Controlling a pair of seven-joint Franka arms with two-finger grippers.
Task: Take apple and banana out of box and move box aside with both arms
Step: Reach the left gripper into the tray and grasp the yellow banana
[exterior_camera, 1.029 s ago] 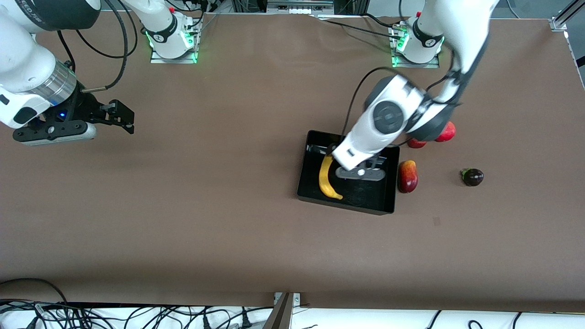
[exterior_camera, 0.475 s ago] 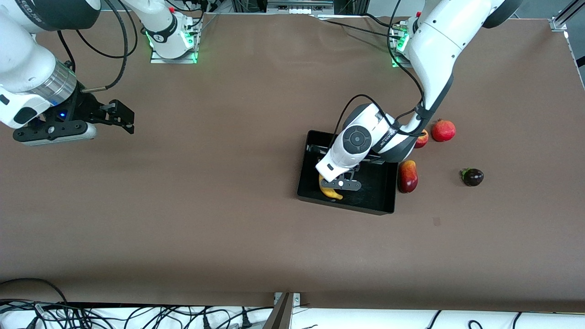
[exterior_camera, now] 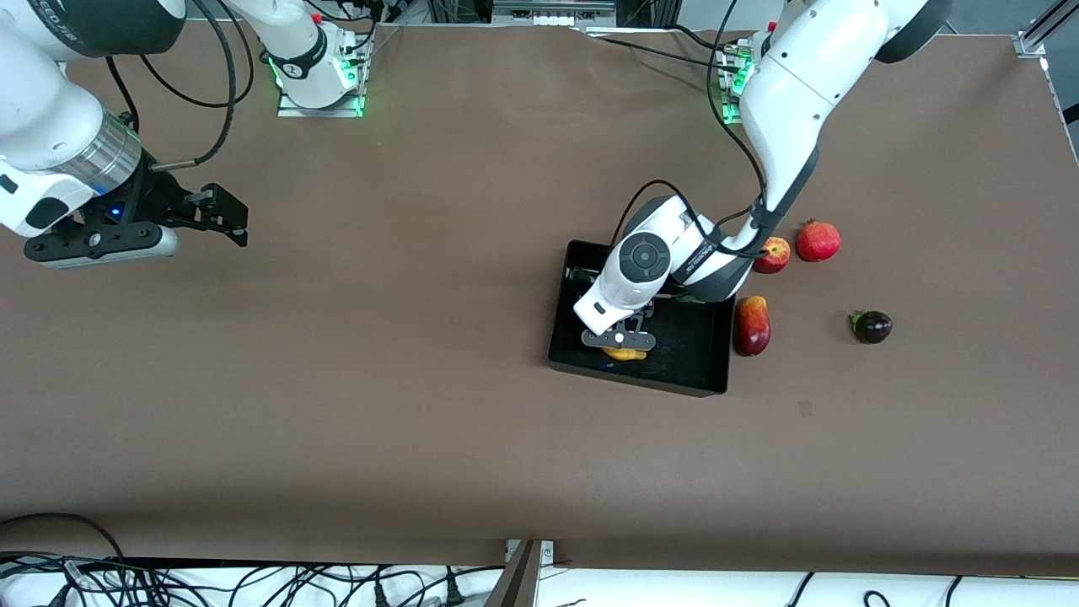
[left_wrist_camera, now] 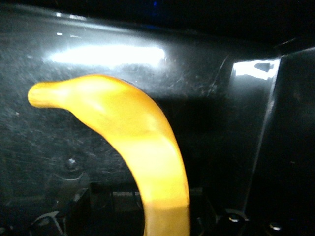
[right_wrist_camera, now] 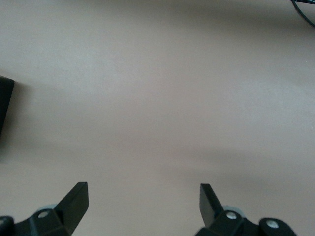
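left gripper (exterior_camera: 620,340) hangs wide over the banana (exterior_camera: 625,354) inside the box (exterior_camera: 679,371); the apple (exterior_camera: 773,255) sits out on the desk (exterior_camera: 421,405). right gripper (exterior_camera: 221,216) waits, wide. banana and box move remain.

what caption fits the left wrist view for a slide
Left wrist view: the banana lies on the floor of the black box, close below the camera.

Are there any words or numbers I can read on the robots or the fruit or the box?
None can be read.
Right arm: letters along the dark band near the top of the front view, too small and cut off to read.
Banana, box, apple: no labels showing.
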